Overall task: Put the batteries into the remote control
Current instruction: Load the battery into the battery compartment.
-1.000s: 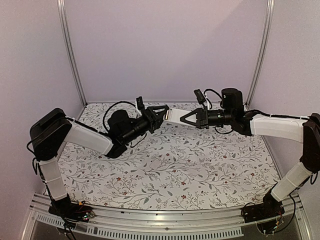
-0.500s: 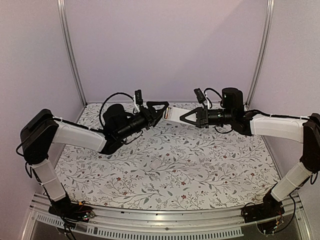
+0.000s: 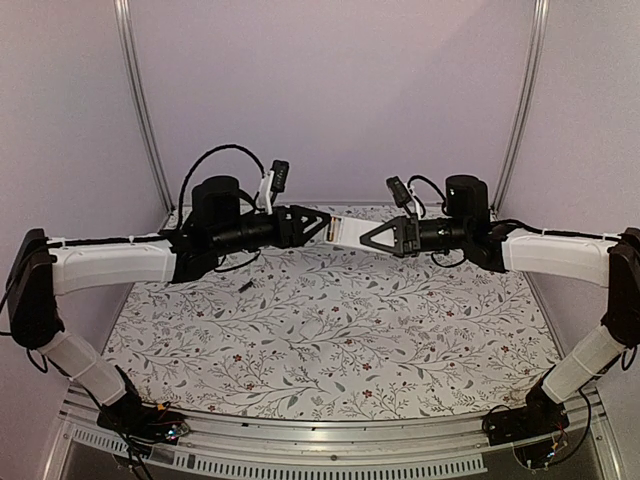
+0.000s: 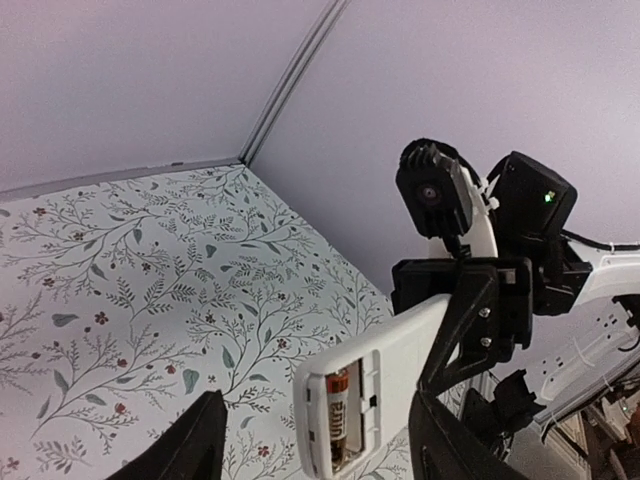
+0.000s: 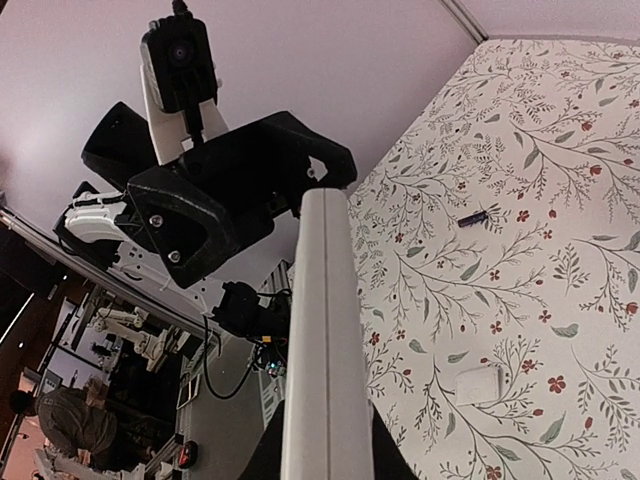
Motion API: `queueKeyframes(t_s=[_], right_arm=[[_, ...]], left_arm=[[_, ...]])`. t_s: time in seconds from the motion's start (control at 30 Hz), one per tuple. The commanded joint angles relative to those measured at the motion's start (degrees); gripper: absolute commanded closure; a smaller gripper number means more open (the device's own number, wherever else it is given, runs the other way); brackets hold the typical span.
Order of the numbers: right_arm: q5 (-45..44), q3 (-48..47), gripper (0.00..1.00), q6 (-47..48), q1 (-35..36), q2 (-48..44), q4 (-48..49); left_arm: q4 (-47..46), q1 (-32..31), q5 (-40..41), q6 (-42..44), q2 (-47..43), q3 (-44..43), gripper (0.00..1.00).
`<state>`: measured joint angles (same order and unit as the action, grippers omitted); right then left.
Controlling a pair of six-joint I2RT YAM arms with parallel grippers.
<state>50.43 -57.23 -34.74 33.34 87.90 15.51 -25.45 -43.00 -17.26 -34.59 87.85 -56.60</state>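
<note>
High over floral-print table (image 3: 350, 340), right gripper (image 3: 372, 236) pinches slim white plastic remote control (image 4: 400, 360), jaws clamped on it, open compartment facing left arm. Dark cylindrical battery with gold band (image 4: 337, 415) sits in one slot; neighbouring slot looks empty. Left gripper (image 3: 322, 222) hovers at remote's free end, jaws spread, empty. Another thin dark battery (image 3: 243, 285) lies on table's left part. Likely step: gripping remote's free end. Next move calls for left jaws closing on remote.
</note>
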Motion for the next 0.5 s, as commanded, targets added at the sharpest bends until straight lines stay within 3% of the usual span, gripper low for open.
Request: queueKeyframes(t_s=[0.0,0.47], right_arm=[[2.6,0.8,1.00,1.1,-0.1,-1.3,0.8],[2.4,0.1,1.00,2.1,0.0,-0.9,-2.1]], left_arm=[[14.8,0.1,-2.8,11.3,-1.5,-3.4,0.39],[26.3,-3.4,4.0,16.3,2.8,-10.5,0.50]])
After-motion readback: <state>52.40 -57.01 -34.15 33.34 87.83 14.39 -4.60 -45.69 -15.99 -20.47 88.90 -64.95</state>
